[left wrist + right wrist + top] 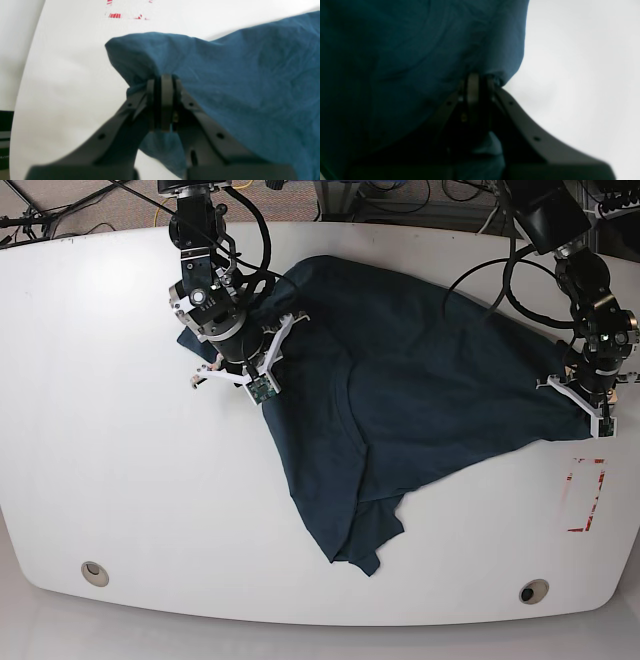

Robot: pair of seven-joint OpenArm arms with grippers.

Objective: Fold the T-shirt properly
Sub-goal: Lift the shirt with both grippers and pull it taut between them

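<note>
The dark navy-teal T-shirt (420, 380) lies crumpled across the middle of the white table (100, 430), with a bunched tail trailing toward the front edge. At the shirt's right end my left gripper (572, 392) is shut on a pinch of cloth; in the left wrist view its fingers (163, 82) close on a raised fold of the T-shirt (250, 87). My right gripper (238, 352) is shut on the shirt's left end. The right wrist view has the pads (473, 85) clamped on the edge of the T-shirt (407, 62), which hangs over them.
A red tape outline (586, 496) marks the table near the right edge, also seen as red marks (115, 15) in the left wrist view. Two round holes (95, 572) (533, 591) sit near the front edge. Cables (480, 270) run behind both arms.
</note>
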